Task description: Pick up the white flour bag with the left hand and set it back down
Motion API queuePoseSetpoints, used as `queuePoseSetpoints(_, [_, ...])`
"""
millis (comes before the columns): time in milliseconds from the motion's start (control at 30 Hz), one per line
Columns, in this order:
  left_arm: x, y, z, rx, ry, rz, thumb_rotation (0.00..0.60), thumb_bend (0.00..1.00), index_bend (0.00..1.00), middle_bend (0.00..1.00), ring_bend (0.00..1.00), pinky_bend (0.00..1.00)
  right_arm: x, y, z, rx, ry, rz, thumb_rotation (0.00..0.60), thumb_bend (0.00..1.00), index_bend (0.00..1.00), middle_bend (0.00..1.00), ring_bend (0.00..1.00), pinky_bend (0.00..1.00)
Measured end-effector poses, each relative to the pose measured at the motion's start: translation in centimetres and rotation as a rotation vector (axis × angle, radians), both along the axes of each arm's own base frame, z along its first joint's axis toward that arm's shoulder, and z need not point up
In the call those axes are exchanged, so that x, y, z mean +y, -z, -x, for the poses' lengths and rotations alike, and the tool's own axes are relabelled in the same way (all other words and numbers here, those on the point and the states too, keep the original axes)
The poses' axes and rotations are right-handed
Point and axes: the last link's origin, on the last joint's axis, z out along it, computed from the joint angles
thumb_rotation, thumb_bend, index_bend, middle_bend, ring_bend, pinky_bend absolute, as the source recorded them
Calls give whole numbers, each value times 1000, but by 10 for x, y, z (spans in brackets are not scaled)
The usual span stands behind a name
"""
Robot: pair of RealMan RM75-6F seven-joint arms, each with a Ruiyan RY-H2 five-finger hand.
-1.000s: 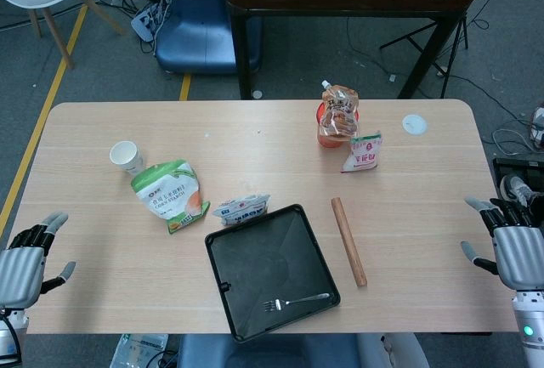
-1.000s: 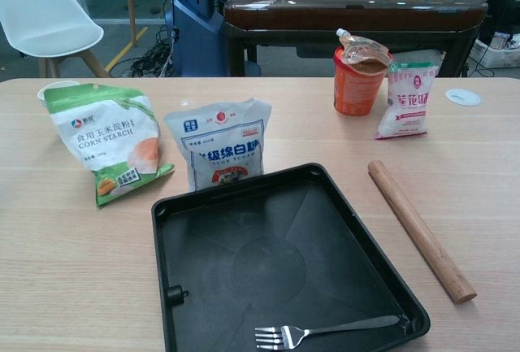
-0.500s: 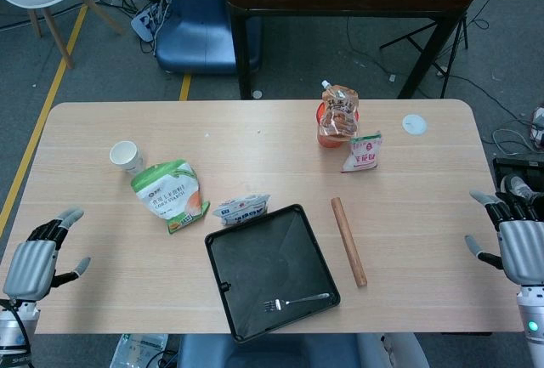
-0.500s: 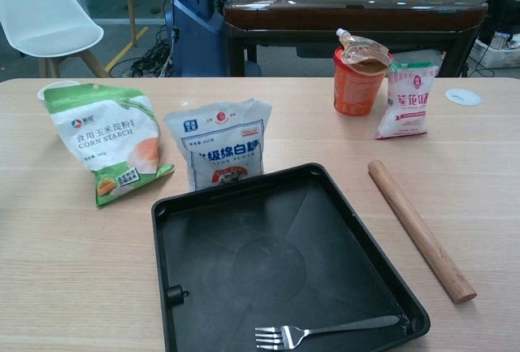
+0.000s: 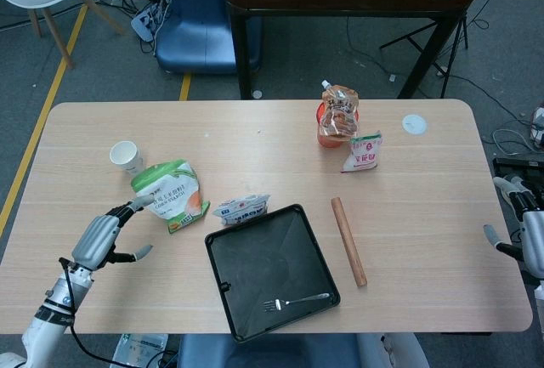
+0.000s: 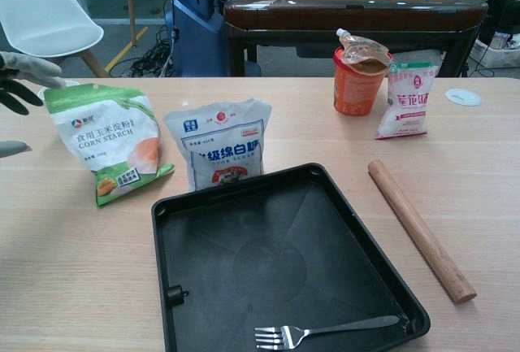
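White with a green top, the flour bag (image 6: 111, 136) reads "CORN STARCH" beneath Chinese characters and lies on the wooden table (image 5: 255, 143), beside a paper cup (image 5: 127, 156). The left robot hand (image 5: 104, 236) hovers just beside the bag's near-left edge, fingers spread and holding nothing. The right robot hand (image 5: 529, 230) sits at the table's far right edge, fingers apart and empty. One blue-and-white sugar bag (image 6: 223, 142) touches one black tray (image 6: 276, 262) holding one fork (image 6: 325, 332). One wooden rolling pin (image 6: 418, 228), one orange cup (image 6: 355, 84) and one pink-printed pouch (image 6: 404, 96) stand further right.
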Motion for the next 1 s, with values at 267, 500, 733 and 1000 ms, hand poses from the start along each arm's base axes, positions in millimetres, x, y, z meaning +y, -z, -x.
queuePoseSetpoints(267, [31, 36, -29, -70, 31, 83, 600, 212, 113, 165, 225, 244, 5, -2, 3, -1, 17, 2, 600, 250, 220, 300, 185, 162])
queuePoseSetpoints(500, [52, 61, -48, -79, 48, 98, 600, 187, 101, 164, 222, 256, 8, -4, 5, -2, 25, 5, 600, 250, 220, 300, 185, 162])
queuePoseSetpoints(733, [68, 82, -64, -92, 51, 124, 600, 173, 94, 162, 219, 256, 11, -5, 8, -6, 40, 9, 600, 249, 220, 300, 186, 162])
queuePoseSetpoints(1000, [77, 103, -72, -86, 58, 155, 600, 173, 91, 161, 219, 256, 13, -6, 11, -7, 51, 13, 600, 249, 225, 300, 186, 162])
